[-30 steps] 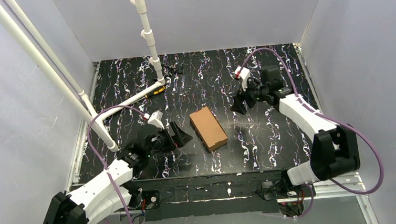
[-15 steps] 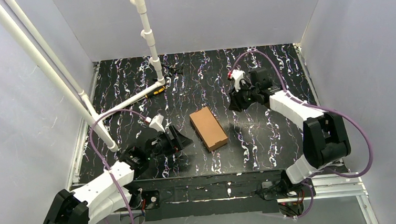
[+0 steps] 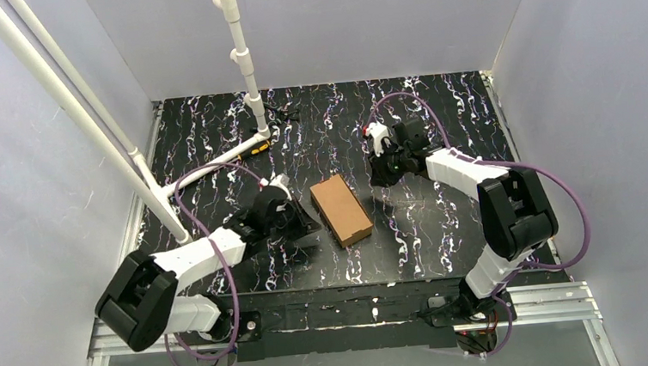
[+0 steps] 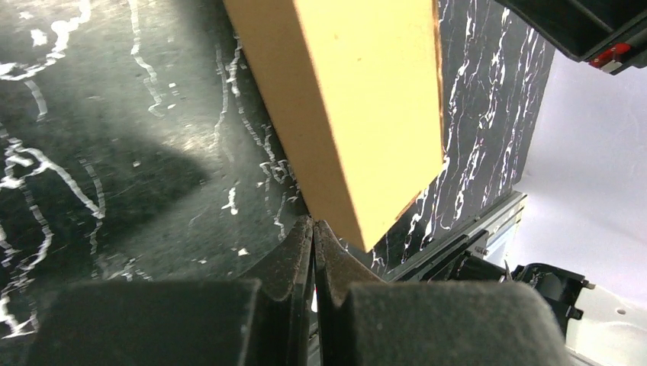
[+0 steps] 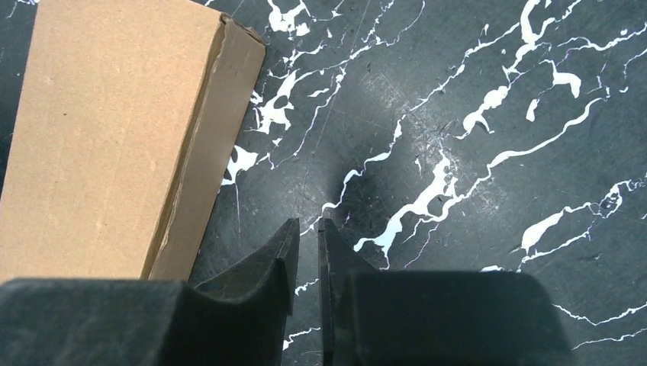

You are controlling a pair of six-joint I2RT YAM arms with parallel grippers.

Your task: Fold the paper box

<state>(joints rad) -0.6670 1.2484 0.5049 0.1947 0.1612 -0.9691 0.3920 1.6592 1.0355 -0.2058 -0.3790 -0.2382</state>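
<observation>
- I see the black tabletop with white marbled streaks point(image 3: 444, 226) filling the enclosure floor, grey walls on three sides.
- A white plastic pipe frame point(image 3: 243, 59) stands at the far left, with one upright and slanting bars running down to the surface.
- Both white-and-black arms reach in from the near edge, each trailing a purple cable.
- The plain brown cardboard paper box point(image 3: 340, 209) lies folded shut and flat near the middle of the table. Its long sides run from far left to near right, and it sits between the two grippers.
- The left gripper point(image 4: 313, 229) sits low, its fingers pressed together with nothing in them. The tips are just beside the box's left long wall, close to its near corner; I cannot tell whether they touch it.
- The right gripper point(image 5: 307, 229) hangs over bare table off the box's far right corner. Its fingers are a narrow slit apart, empty, and clear of the cardboard.
- A small black-and-orange screwdriver point(image 3: 255, 150) lies at the foot of the upright pipe, well away from the box.
</observation>
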